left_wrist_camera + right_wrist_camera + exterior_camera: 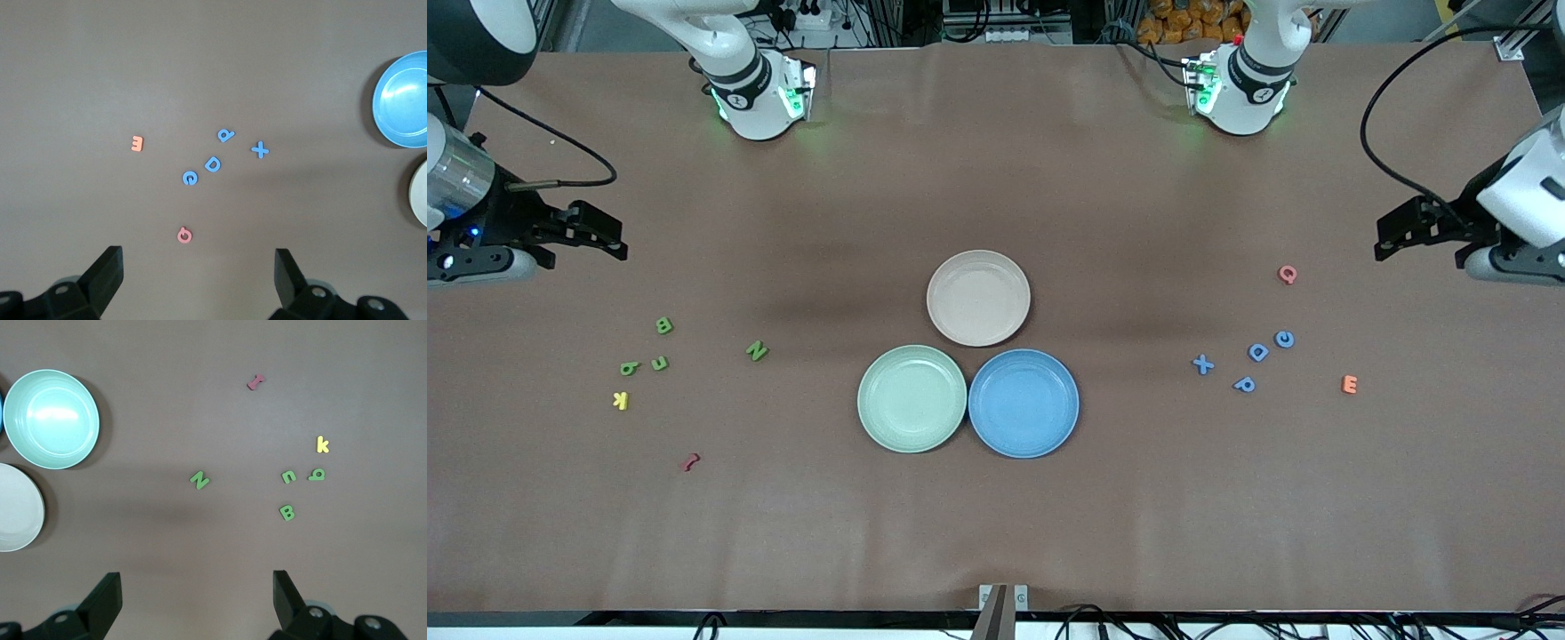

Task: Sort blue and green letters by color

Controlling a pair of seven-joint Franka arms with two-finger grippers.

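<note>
Four blue letters lie toward the left arm's end of the table: X, D, C and P. Toward the right arm's end lie the green letters: B, N and two smaller ones. My left gripper hangs open and empty above the table near the blue group, whose D shows in the left wrist view. My right gripper hangs open and empty near the green group, whose N shows in the right wrist view.
Three empty plates sit mid-table: beige, green, blue. A pink Q and orange E lie by the blue letters. A yellow K and a dark red piece lie by the green ones.
</note>
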